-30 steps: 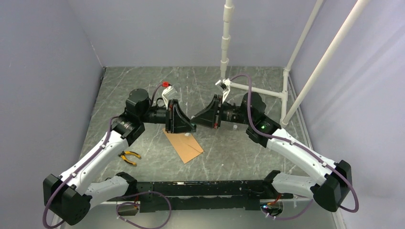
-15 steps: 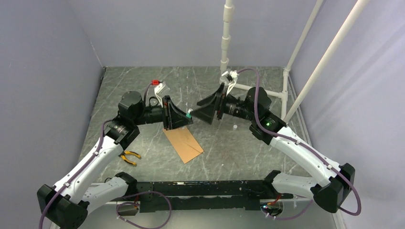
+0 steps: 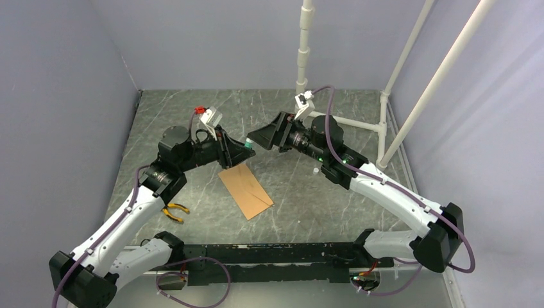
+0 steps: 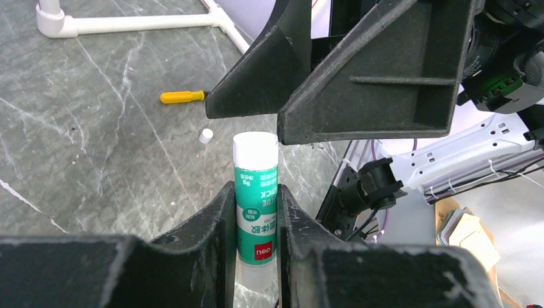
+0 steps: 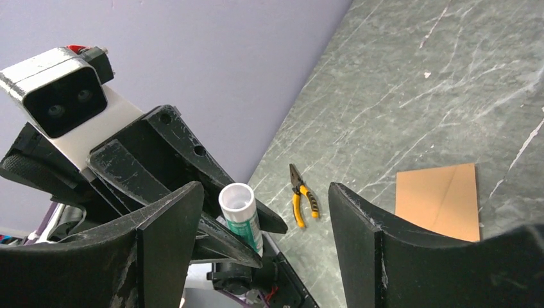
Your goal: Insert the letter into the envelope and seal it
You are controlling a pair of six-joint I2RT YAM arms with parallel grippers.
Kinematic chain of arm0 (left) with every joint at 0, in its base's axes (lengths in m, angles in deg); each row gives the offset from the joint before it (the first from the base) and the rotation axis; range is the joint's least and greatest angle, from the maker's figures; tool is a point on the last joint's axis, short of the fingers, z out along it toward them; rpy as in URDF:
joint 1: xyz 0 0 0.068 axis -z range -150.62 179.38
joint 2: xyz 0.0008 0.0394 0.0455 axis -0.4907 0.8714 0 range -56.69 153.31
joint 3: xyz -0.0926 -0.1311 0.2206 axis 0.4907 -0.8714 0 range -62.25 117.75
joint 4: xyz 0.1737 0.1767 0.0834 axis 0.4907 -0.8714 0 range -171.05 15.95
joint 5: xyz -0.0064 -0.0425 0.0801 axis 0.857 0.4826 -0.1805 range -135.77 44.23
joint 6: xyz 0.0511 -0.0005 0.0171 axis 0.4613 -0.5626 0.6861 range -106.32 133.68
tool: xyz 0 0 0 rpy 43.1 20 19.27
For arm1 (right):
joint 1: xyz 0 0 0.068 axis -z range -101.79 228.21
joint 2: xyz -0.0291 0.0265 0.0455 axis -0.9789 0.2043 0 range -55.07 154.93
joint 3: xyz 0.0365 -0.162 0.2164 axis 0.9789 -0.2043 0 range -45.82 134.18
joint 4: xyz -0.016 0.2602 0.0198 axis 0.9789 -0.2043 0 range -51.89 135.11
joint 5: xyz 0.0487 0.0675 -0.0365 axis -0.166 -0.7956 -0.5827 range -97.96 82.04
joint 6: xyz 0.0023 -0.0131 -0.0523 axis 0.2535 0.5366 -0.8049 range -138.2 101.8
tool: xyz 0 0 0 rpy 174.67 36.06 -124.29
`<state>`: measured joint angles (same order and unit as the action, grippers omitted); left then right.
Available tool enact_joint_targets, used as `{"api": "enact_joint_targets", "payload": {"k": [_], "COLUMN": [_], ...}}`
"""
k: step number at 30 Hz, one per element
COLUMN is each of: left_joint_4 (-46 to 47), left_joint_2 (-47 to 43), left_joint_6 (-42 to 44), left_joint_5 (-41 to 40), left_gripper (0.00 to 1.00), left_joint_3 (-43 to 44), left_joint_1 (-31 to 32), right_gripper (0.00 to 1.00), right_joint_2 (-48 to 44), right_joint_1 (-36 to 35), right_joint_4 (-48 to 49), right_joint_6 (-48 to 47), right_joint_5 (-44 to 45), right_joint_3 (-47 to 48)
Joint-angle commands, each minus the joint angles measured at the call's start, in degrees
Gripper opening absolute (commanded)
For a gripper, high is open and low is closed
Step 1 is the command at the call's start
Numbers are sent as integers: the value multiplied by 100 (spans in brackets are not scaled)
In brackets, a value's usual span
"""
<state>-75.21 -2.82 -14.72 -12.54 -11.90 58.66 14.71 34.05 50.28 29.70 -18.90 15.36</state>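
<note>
My left gripper [image 4: 255, 196] is shut on a green-and-white glue stick [image 4: 256, 173], held in the air with its white end pointing at the right arm. The right gripper [image 5: 264, 192] faces it with its jaws wide open. The glue stick [image 5: 240, 215] shows between its fingers, near the left one and not touching. In the top view the left gripper [image 3: 242, 148] and the right gripper [image 3: 256, 137] meet above the table's middle. The brown envelope [image 3: 247, 191] lies flat below them, its diagonal seam showing on the envelope [image 5: 439, 199]. The letter is out of view.
Yellow-handled pliers [image 3: 174, 211] lie by the left arm, the same pliers [image 5: 301, 202] showing in the right wrist view. A small white cap [image 3: 315, 171] sits on the table near the right arm. A yellow-handled tool [image 4: 183, 97] and a white pipe frame [image 3: 359, 122] are at the back right.
The right gripper has gone from shut to wide open and swung back. The left gripper has moved back and turned with the glue stick. The envelope has not moved.
</note>
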Motion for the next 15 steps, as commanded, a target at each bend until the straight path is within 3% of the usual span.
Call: {"api": "enact_joint_targets", "payload": {"k": [1,10,15], "left_joint_4": [256,126,-119], "left_joint_2": [-42,-69,-74], "left_joint_6": [-136,-184,-178], "left_joint_5": [-57,-104,-138], "left_gripper": [2,2,3], "left_joint_3": [-34,98,194], "left_joint_1": [-10,-10,-10], "right_gripper": [74,41,39], "right_joint_2": [64,321,342], "right_joint_1": [-95,-162,-163], "right_joint_4": [164,-229,-468], "right_joint_6": [78,-13,-44], "right_joint_5": [16,-585,-732], "right_joint_3": [369,847,988]}}
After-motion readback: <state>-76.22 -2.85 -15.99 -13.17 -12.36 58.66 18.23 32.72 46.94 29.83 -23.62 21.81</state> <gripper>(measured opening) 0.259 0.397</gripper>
